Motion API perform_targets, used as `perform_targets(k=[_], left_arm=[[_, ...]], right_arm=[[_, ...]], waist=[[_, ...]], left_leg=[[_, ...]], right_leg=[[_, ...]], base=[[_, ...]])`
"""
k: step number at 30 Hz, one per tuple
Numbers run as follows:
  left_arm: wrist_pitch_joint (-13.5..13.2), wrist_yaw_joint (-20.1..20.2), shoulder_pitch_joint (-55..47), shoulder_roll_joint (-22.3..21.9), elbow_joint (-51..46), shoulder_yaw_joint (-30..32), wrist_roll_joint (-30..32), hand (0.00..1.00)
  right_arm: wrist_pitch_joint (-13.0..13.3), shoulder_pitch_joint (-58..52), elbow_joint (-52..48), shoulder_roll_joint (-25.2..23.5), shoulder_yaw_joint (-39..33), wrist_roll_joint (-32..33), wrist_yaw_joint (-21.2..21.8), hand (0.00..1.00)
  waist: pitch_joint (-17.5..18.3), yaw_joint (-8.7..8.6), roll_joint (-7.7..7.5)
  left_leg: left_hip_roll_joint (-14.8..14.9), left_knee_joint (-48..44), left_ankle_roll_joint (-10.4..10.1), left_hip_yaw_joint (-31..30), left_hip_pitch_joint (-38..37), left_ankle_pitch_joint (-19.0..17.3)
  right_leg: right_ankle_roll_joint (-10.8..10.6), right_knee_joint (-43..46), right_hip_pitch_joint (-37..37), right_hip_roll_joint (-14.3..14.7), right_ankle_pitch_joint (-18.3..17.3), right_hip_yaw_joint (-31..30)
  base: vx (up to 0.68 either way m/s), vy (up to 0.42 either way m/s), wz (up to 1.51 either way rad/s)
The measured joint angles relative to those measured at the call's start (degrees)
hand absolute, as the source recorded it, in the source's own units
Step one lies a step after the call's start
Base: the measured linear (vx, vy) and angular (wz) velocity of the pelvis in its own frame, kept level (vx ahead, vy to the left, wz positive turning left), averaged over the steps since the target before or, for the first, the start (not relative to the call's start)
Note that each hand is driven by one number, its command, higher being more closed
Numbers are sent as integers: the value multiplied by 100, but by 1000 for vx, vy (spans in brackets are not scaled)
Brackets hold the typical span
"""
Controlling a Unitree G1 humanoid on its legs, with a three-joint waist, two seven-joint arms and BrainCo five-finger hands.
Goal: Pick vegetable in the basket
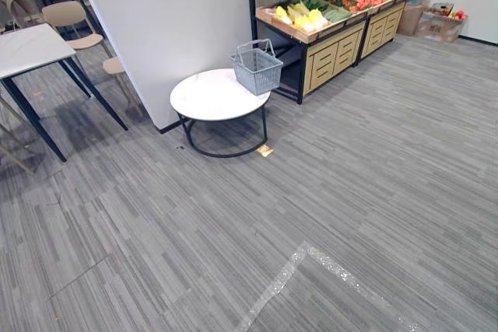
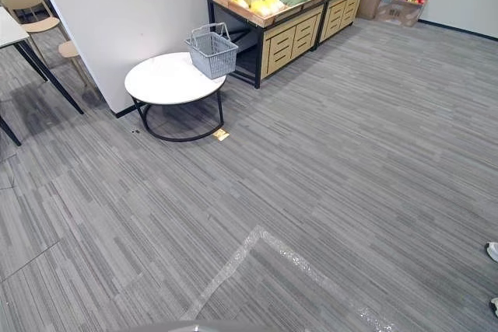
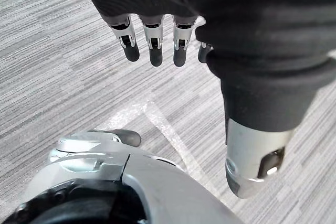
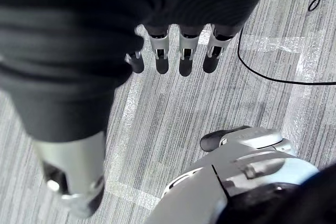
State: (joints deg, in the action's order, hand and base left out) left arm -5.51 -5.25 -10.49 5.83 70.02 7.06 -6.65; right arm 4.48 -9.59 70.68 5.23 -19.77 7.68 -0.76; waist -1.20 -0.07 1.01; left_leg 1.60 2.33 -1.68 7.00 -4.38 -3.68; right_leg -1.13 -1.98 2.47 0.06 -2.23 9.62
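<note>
A grey wire basket [image 1: 257, 68] stands on the far edge of a round white table [image 1: 210, 97], a few steps ahead on the left. Behind it a wooden produce stand [image 1: 331, 29] holds yellow, green and red vegetables [image 1: 302, 16]. The basket [image 2: 212, 51] looks empty. My left hand [image 3: 152, 38] hangs over the grey floor, its fingers straight and holding nothing. My right hand [image 4: 181, 51] hangs the same way, fingers straight above the floor.
A white wall corner [image 1: 163, 29] rises just left of the round table. A white desk [image 1: 31, 48] and beige chairs [image 1: 70, 17] stand far left. Cardboard boxes [image 1: 440, 25] sit at the far right. Pale tape lines [image 1: 311, 258] cross the grey carpet.
</note>
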Motion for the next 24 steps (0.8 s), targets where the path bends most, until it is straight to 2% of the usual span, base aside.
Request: perform_targets(k=[2,3,4,5,7,8,9,10,12,13,14,15,17,18,24], left_arm=[[-64,-23,40,-2,33,3,0,0],[-68,-34,48,0,41,3,1,0],[-78,-68,81,6,42,3,1,0],[-106,-88,88,5,41,4,2,0],[-144,-131,93,9,41,6,4,0],[-144,-145,106,9,42,7,5,0],[-143,-150,117,9,45,10,6,0],[-141,-154,118,9,46,14,5,0],[-140,-131,123,11,48,16,5,0],[-140,-120,123,11,54,16,4,0],[-143,-104,123,12,56,15,3,0],[-144,-69,122,13,59,15,1,0],[-146,-54,121,16,61,13,1,0],[-148,-13,119,15,64,11,-6,0],[-147,124,118,26,74,11,-8,0]], right_arm=[[-1,39,7,-1,-6,-17,-8,0],[-1,55,6,-3,-5,-30,-9,0],[2,111,5,-8,-4,-48,-11,0],[5,152,5,-9,-3,-47,-14,0],[12,212,2,-18,-4,-48,-29,0],[35,254,2,-28,-5,-49,-40,0],[61,269,2,-33,-10,-58,-55,0],[99,292,-1,-37,-13,-90,-72,0],[102,330,0,-41,-16,-93,-72,0],[102,334,-1,-43,-16,-94,-65,0],[102,339,-1,-46,-23,-92,-56,0],[100,339,-1,-45,-44,-80,-30,0],[100,338,1,-55,-98,-48,2,0],[102,328,1,-63,-144,5,22,0],[99,324,5,-71,-218,15,114,0]], waist=[[-32,1,38],[-72,2,-30],[-93,1,32],[-149,3,-45],[-128,5,-7],[-160,13,-50],[-145,15,3],[-190,16,-70],[-170,15,-4],[-215,15,-79],[-180,15,-11],[-215,16,-78],[-184,16,-19],[-212,17,-68],[-210,23,-62]], left_leg=[[-9,57,-11,4,-85,-7],[-9,61,-30,3,-90,-19],[-14,57,-71,5,-152,-44],[-18,64,-80,6,-175,-50],[-30,66,-80,6,-190,-50],[-30,72,-80,7,-190,-50],[-29,71,-80,7,-192,-50],[-27,77,-80,11,-192,-50],[-21,77,-79,21,-209,-50],[-18,77,-79,27,-215,-50],[-14,77,-79,31,-220,-50],[-11,78,-79,36,-223,-50],[-7,78,-77,41,-231,-48],[-4,82,-76,51,-239,-48],[16,147,-76,172,-293,-48]], right_leg=[[-21,-64,108,-2,12,57],[-43,-103,137,-2,26,90],[-52,-134,211,-7,29,103],[-57,-159,253,-12,29,103],[-85,-188,286,-24,16,114],[-96,-189,285,-24,14,116],[-100,-189,288,-24,11,120],[-125,-188,282,-23,-5,122],[-135,-187,280,-18,-12,118],[-135,-187,281,-16,-12,117],[-134,-188,283,-13,-11,117],[-134,-188,283,-11,-11,117],[-124,-189,288,-7,-5,115],[-99,-189,290,-3,12,105],[-109,-211,284,23,25,15]], base=[[97,12,3],[57,8,4],[38,10,2],[32,11,2],[-2,4,2],[0,0,0],[0,0,0],[-49,-10,0],[-66,-15,-2],[-53,-12,-3],[-54,-13,-3],[-45,-11,-2],[-39,-9,-2],[-22,-4,-4],[-3,-5,-9]])
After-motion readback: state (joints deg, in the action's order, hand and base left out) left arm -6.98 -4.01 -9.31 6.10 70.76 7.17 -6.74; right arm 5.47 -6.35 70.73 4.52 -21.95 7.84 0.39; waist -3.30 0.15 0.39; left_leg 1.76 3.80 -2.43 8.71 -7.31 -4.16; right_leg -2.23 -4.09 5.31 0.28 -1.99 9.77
